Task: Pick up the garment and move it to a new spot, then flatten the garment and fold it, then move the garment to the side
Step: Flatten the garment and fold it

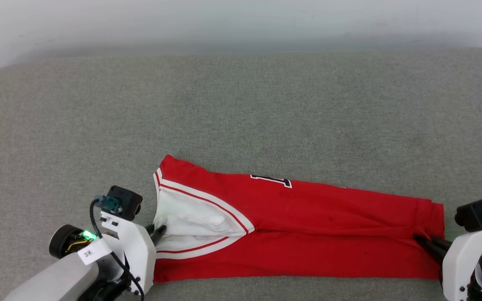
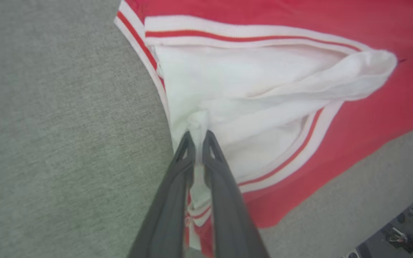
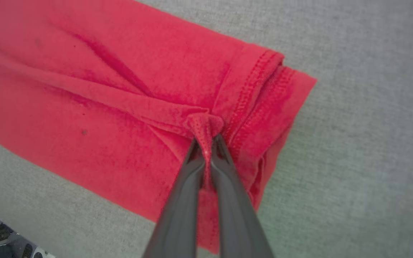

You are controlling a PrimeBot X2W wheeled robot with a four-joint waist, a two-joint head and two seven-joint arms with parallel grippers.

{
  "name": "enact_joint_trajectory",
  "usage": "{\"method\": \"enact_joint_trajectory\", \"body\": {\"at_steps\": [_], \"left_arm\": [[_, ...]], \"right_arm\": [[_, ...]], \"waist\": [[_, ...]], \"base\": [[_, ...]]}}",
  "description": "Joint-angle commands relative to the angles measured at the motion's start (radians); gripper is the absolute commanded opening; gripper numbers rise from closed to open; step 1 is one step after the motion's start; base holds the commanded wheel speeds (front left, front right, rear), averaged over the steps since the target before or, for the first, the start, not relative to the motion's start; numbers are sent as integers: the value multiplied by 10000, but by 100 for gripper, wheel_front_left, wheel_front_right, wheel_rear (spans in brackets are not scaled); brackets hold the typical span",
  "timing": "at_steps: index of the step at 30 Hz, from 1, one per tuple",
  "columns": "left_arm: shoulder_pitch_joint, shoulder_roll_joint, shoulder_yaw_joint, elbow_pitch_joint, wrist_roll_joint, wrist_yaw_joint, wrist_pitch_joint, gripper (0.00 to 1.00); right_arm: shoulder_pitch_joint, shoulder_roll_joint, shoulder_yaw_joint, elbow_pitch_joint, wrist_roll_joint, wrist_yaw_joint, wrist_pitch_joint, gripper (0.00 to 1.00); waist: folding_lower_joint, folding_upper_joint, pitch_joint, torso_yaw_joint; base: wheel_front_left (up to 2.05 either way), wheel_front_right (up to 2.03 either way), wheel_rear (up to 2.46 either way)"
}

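Note:
The garment (image 1: 308, 225), red with striped trim, lies folded into a long band across the near part of the grey surface. Part of its black lettering (image 1: 271, 180) peeks out at the far fold. A white sleeve (image 1: 191, 217) shows at its left end. My left gripper (image 1: 159, 230) pinches that white cloth; in the left wrist view the fingertips (image 2: 197, 138) stand close together with a bunched fold of sleeve (image 2: 264, 89) between them. My right gripper (image 1: 419, 238) is shut on a puckered bit of the red hem (image 3: 206, 123) at the right end, with its tips (image 3: 206, 141) tight on it.
The grey woven surface (image 1: 241, 104) stretches wide beyond the garment, up to a pale wall at the back. Its near edge runs just below the garment, and the robot's base (image 2: 407, 229) shows past it.

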Motion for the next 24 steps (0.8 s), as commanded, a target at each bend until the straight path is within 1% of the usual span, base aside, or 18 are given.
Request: {"method": "enact_joint_trajectory", "body": {"at_steps": [1,4,7,11,12,13,14,15,20,24], "left_arm": [[213,-104,113,10,52,100,-400,100],[369,-162,321,-14,356,432,-1272,100],[567,-220,558,-32,709,933,-2232,100],[857,-329,945,-121,1000,1579,-3403,100],[857,-329,945,-121,1000,1579,-3403,100],[927,-362,1042,-132,1049,1736,-3671,100],[1055,-449,1161,-163,1186,1988,-4138,100],[1055,-449,1161,-163,1186,1988,-4138,100],[1293,-675,1391,-111,1592,2552,-4938,100],[1403,-974,1750,-109,2023,2931,-5230,100]], "right_arm": [[124,45,-147,26,21,-10,-162,100],[288,-101,-417,-142,93,-10,-364,100],[397,-336,-881,-473,361,-10,-490,100],[634,-673,-1531,-841,771,-10,-291,100],[634,-673,-1531,-841,771,-10,-291,100],[673,-764,-1688,-889,873,-10,-213,100],[742,-881,-1958,-872,1188,-10,82,100],[742,-881,-1958,-872,1188,-10,82,100],[858,-1123,-2292,-651,2158,-9,1207,100],[632,-993,-2347,-249,2661,-9,1935,100]], "waist": [[0,-1,-155,3],[0,-1,-424,32],[0,-1,-684,73],[0,-1,-868,122],[0,-1,-868,122],[0,-1,-891,133],[0,-1,-919,169],[0,-1,-919,169],[0,-1,-879,279],[0,-1,-729,413]], "base": [[0,0,0],[0,0,0],[0,0,0],[0,0,0],[0,0,0],[0,0,0],[0,0,0],[0,0,0],[0,0,0],[0,0,0]]}}
